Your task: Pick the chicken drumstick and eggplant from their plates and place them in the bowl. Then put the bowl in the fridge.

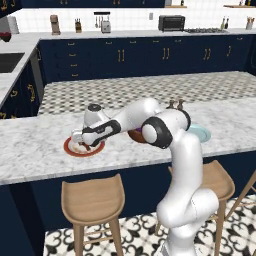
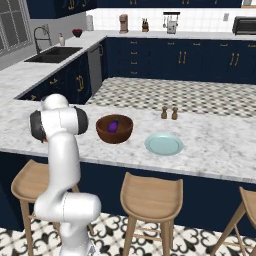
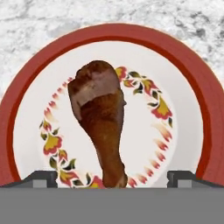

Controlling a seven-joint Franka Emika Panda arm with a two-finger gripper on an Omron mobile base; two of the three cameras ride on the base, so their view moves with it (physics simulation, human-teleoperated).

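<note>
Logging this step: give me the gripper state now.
Gripper: open, holding nothing, poised over the chicken drumstick on the red-rimmed plate.

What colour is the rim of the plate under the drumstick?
Red-brown rim on the plate, clearest in the hand view.

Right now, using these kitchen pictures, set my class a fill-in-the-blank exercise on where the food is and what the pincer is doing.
1. The eggplant lies inside the wooden ____.
2. The chicken drumstick lies on the plate with the ____ rim.
3. The pincer hangs over the drumstick with its jaws ____.
4. The pale blue plate has ____ food on it.

Missing words: bowl; red-brown; open; no
</note>
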